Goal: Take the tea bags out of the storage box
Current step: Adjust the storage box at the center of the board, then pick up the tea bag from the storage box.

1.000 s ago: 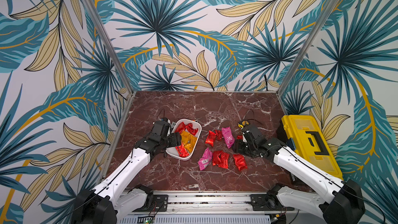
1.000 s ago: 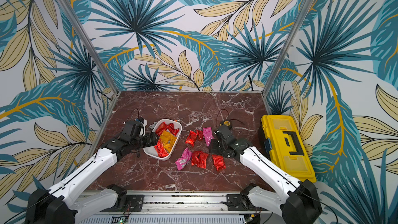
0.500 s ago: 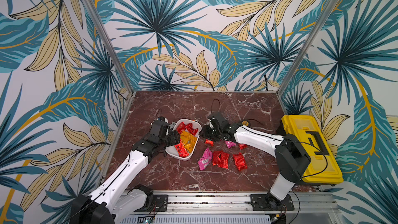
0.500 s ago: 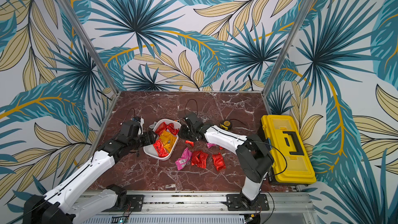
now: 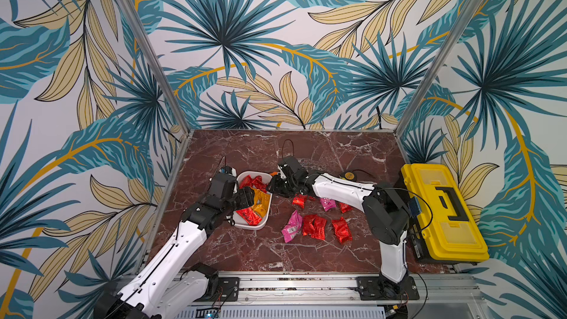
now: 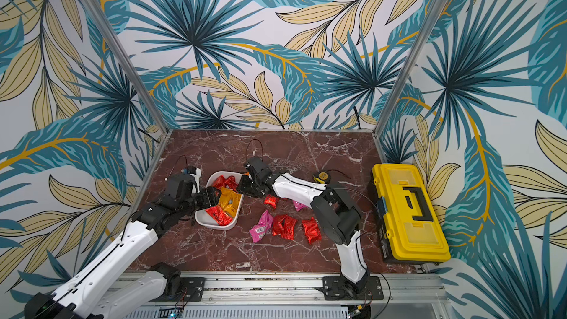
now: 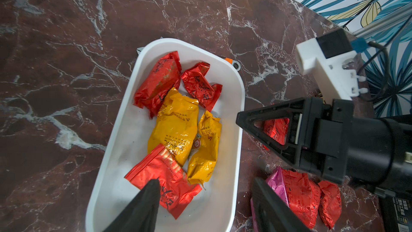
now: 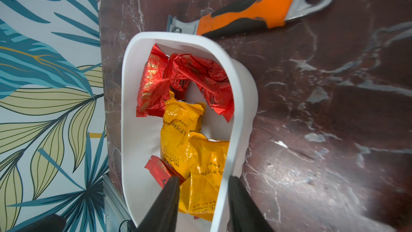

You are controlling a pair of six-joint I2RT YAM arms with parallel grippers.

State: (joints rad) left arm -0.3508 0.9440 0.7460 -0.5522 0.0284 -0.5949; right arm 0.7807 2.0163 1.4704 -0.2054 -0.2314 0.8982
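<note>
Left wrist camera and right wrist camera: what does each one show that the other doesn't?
Only the left wrist view shows the right arm beside the storage box and loose tea bags, red and pink, on the table. Only the right wrist view shows the whole orange-handled scraper; the left catches mere slivers behind the rim. Both show the white box holding red tea bags and orange-yellow tea bags.

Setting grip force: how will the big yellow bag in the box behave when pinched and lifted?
Probably floppy: the big yellow bag is creased, dented foil, so it should crumple rather than stay flat. Likely slippery: its surface shows glossy glare. May drag a neighbour: a red bag lies over its end in the box.
</note>
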